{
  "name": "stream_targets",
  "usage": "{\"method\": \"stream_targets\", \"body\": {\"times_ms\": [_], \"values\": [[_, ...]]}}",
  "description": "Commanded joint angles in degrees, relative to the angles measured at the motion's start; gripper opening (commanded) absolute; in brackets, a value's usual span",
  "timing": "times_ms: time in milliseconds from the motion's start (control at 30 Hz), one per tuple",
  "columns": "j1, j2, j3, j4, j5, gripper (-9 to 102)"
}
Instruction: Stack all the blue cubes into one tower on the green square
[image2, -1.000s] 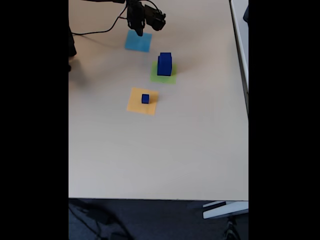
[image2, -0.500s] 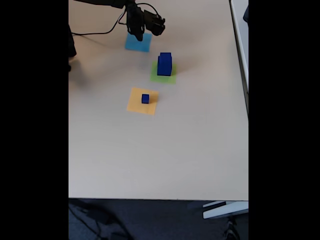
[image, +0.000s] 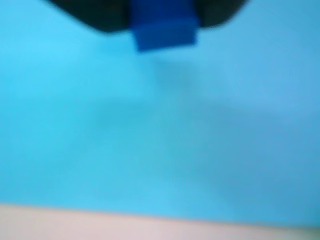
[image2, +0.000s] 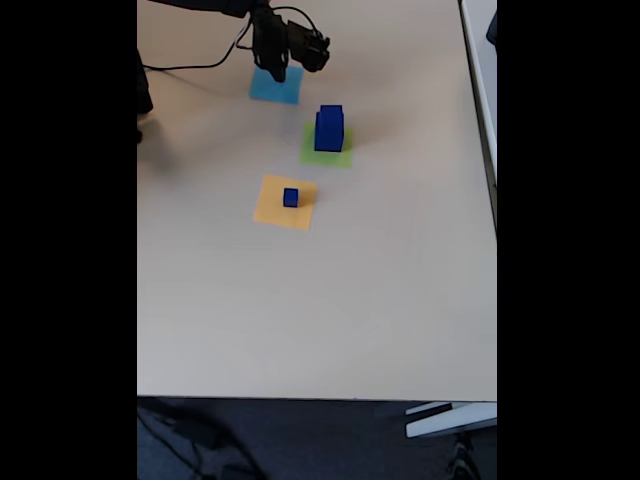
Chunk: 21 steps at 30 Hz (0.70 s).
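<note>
Dark-blue piece (image: 165, 32): I am seeing a blunt, square-edged blue block at the top edge of the wrist view, sitting between two dark shapes; it is a cube held in the gripper.
Jaws: the gripper (image2: 277, 68) is hanging tip-down in the fixed view; the jaws are nearly closed, holding the dark-blue cube.
Light-blue square (image: 150, 140): flat, matte paper lying directly under the jaws, with the pale table (image: 150, 227) showing past its near edge.
Two stacked cubes (image2: 329, 130): standing near the jaws, down and to the right in the fixed view, a smaller cube (image2: 331, 110) resting upright on a larger one (image2: 329, 138).
Green square (image2: 312, 155): thin lime paper under that pair, a margin peeking out at the left and front.
Small cube (image2: 290, 197): sitting farther from the jaws, almost straight below them in the fixed view, on the orange-yellow square (image2: 270, 212).
Handling: I am judging this cube as rigid, light and smooth-faced, so I am planning to pinch two opposite flat sides at mid-height, squarely, since a corner grip would likely let it twist.
Risk: I am expecting the top landing area to be narrow, so a hard touch could be toppling the pair.
</note>
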Motion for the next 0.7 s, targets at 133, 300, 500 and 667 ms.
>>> {"method": "stream_targets", "body": {"times_ms": [133,300,500,667], "values": [[-1.1,4.0,0.1,-0.8,1.8,11],[-1.1,4.0,0.1,-0.8,1.8,15],[-1.1,4.0,0.5,-3.8,-1.0,23],[-0.7,5.4,0.3,-7.6,-4.3,24]]}}
